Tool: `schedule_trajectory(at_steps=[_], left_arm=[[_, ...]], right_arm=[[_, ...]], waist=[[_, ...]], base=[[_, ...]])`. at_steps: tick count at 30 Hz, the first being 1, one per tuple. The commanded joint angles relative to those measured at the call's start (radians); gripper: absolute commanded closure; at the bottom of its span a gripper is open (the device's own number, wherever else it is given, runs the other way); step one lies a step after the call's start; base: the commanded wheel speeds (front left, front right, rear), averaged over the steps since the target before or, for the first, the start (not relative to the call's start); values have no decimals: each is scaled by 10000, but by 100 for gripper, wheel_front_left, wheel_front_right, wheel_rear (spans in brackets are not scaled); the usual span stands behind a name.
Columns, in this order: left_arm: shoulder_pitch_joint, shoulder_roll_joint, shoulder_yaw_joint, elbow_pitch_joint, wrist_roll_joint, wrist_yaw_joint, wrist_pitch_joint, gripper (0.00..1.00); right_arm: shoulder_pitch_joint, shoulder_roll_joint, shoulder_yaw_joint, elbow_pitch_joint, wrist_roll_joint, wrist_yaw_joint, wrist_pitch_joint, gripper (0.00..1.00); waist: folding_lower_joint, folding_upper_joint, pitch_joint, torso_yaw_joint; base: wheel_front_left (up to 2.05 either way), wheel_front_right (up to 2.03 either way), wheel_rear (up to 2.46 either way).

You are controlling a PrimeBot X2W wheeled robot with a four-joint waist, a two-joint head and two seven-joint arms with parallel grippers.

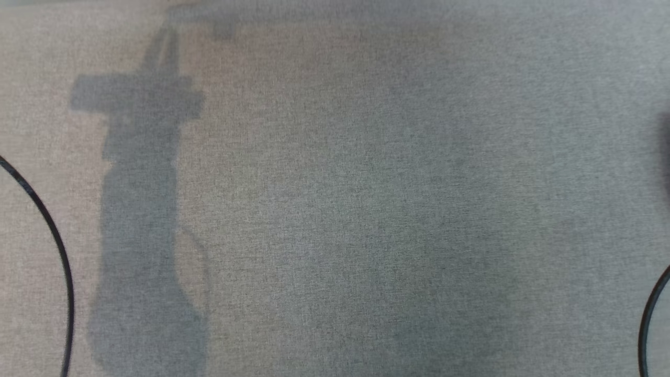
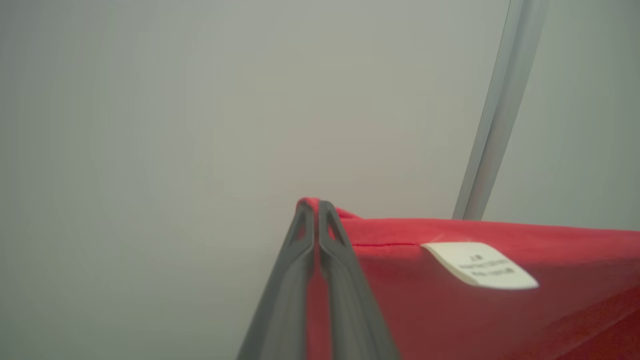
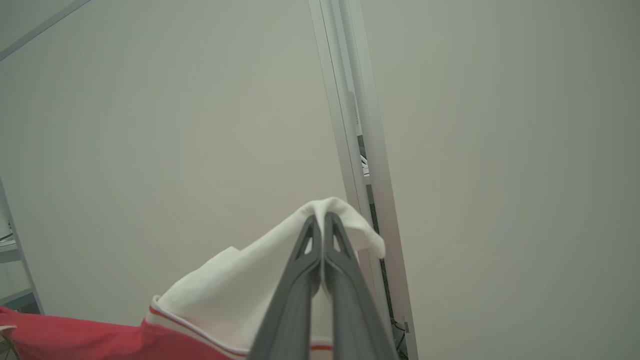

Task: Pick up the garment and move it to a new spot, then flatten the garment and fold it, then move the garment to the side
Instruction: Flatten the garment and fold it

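L gripper (image 2: 316, 207) pressed together, pinching the red edge of the garment (image 2: 450, 310) near its white label (image 2: 480, 270). R gripper (image 3: 322, 220) also clamped, on a white part w/ red trim. Garment hangs btw the two, pale wall behind. Grey table (image 1: 335, 209): arm-shaped shadow (image 1: 141, 209) at left, black cable (image 1: 52, 230) at the left edge.

The red garment (image 2: 450, 310) stretches across the lower right, white label (image 2: 479, 265) showing; its white part (image 3: 240, 285), perhaps a sleeve, peaks at lower centre.
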Motion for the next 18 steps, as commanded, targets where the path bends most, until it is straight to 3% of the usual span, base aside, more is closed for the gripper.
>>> schedule_trajectory(at_steps=[1,5,8,10,14,18], left_arm=[[-172,-135,-71,287,-75,-143,-112,100],[300,-454,-175,751,-327,-439,-731,100],[1223,-726,-209,719,-719,-559,-1295,100],[2576,-699,-20,381,-1225,-593,-1736,100],[5124,-734,-364,-705,-1454,-605,-1948,100],[7526,-470,-233,-2135,-1584,-422,-2067,100]], right_arm=[[-67,34,203,184,191,1,-30,100],[666,-46,1063,-161,1001,3,142,100],[1670,-571,1807,-1058,1819,1,194,100],[3141,-1180,2377,-2066,2613,1,112,100],[5397,-1751,2740,-3346,3506,6,-30,100],[7639,-2272,2612,-4561,3996,4,-158,100]], waist=[[0,0,180,23],[0,0,384,167],[0,0,494,304],[0,0,403,246],[0,0,196,145],[0,0,-133,106]], base=[[0,0,0],[0,0,0],[0,0,0],[0,0,0],[0,0,0],[0,0,0]])
